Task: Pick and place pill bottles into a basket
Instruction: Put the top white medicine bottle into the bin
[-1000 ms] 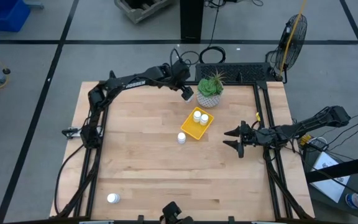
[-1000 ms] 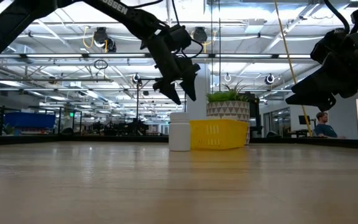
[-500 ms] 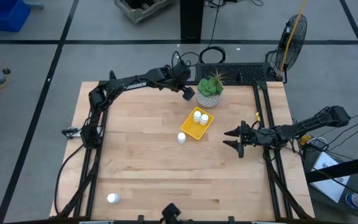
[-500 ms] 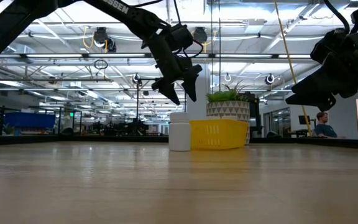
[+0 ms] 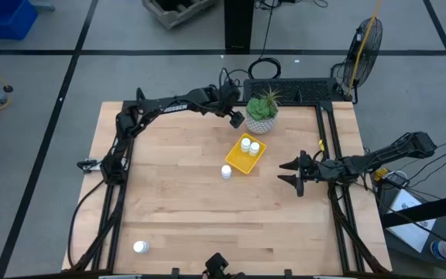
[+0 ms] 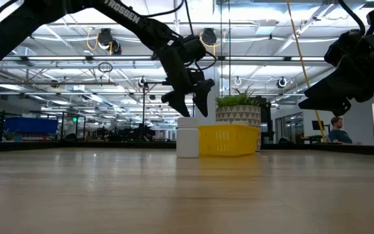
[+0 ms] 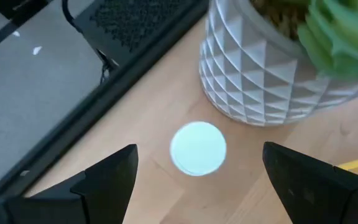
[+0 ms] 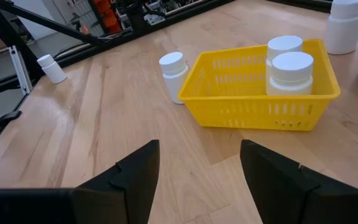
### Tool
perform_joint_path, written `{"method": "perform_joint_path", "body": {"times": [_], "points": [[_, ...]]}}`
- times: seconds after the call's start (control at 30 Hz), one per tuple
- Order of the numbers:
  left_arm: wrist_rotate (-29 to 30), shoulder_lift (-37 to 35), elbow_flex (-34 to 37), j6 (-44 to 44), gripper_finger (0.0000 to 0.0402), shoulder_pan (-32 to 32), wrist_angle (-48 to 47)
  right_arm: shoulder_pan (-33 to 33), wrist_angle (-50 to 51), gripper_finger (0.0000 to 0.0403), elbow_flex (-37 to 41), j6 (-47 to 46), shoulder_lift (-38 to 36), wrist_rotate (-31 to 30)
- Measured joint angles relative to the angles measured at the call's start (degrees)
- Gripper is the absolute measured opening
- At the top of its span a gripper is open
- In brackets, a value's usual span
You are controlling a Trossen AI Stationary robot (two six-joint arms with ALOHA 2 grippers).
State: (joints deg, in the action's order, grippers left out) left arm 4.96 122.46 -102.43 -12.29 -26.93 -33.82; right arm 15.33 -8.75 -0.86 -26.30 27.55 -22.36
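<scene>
Pale faceted pot (image 5: 260,122) with spiky green plant (image 5: 265,103) at desk (image 5: 176,201) far edge; fan (image 5: 365,43) on floor beyond (person (image 6: 336,130) in background).

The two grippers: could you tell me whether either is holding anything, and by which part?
Nothing is held. The left gripper hangs open above a pill bottle beside the plant pot; the right gripper is open and empty.

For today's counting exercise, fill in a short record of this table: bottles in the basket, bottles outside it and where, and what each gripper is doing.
In basket: two pill bottles
Beside basket: one upright bottle
By plant pot: one bottle, under the left gripper
Near table corner: one bottle
Left gripper: open, empty, above the bottle by the pot
Right gripper: open, empty, waiting right of the basket
</scene>
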Motion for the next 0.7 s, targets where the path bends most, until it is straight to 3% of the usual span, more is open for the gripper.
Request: {"method": "perform_joint_path", "body": {"times": [0.7], "points": [[1.4, 3.0, 0.1, 9.0, 0.0351, 0.4, 4.0, 0.0, 0.0, 0.0215, 0.0, 0.0, 0.0, 0.0]]}}
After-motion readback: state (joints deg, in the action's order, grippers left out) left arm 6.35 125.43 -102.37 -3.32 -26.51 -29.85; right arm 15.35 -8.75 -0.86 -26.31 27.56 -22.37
